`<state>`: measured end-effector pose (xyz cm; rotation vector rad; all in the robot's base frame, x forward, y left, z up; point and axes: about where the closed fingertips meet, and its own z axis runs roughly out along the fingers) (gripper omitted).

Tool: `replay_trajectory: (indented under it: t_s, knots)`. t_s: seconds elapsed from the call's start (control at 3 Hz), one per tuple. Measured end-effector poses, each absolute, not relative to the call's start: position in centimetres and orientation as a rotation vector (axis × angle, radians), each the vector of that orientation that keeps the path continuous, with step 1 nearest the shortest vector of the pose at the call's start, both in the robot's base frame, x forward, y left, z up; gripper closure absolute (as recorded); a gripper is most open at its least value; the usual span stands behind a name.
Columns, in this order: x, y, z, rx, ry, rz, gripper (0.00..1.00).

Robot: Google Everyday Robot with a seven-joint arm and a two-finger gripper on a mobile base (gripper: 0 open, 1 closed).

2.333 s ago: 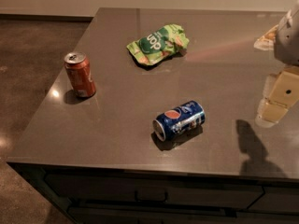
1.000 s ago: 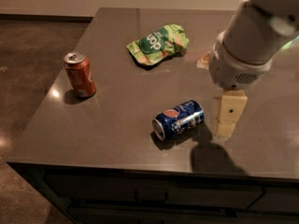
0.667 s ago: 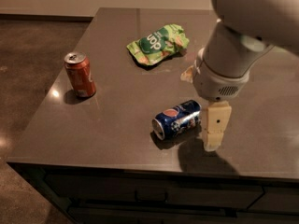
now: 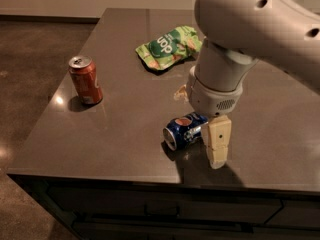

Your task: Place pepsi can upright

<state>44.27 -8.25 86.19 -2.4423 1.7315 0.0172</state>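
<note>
The pepsi can (image 4: 181, 131) is dark blue with a round red, white and blue logo. It lies on its side near the front edge of the dark table (image 4: 115, 134), silver end toward the front left. My gripper (image 4: 199, 126) is down over the can's right end. One beige finger (image 4: 218, 142) stands just right of the can, and the tip of the other finger (image 4: 179, 94) shows behind it. The fingers are apart, on either side of the can, not closed on it. The big white arm hides the can's far right end.
A red-orange can (image 4: 85, 80) stands upright at the table's left. A green snack bag (image 4: 169, 46) lies at the back middle, partly behind the arm. The table's front edge runs just below the can, and dark floor lies to the left.
The arm has swung in from the right and come down. The gripper went from beside the can to straddling its right end. The can has not moved.
</note>
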Motion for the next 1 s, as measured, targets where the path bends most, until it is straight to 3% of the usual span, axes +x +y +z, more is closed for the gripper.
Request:
replay_trajectory:
  t_s: [1.0]
  knots:
    - [43.7,-7.3,84.1,-2.565,1.645,0.089,0.00]
